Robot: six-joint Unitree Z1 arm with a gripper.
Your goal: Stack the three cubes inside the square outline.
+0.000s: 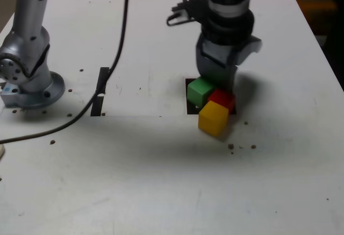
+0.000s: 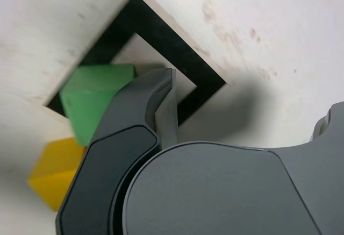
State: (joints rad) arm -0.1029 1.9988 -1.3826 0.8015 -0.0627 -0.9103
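The three cubes huddle together at the square outline (image 1: 188,94). The green cube (image 1: 201,91) covers part of the black frame. A red cube (image 1: 222,99) sits against it on the exterior view's right. In front of both, outside the frame, lies the yellow cube (image 1: 213,118). My gripper (image 1: 217,80) hangs open just above and behind the green and red cubes, holding nothing that I can see. In the wrist view one dark finger (image 2: 153,103) stands beside the green cube (image 2: 94,98), with the yellow cube (image 2: 51,173) past it. The square outline (image 2: 161,36) shows its white centre there, and the red cube is hidden.
The arm's grey base (image 1: 29,79) stands at the exterior view's left, with a black cable (image 1: 115,63) trailing across the white table (image 1: 161,181). Two short black tape strips (image 1: 101,91) lie left of the cubes. Small dark specks dot the table.
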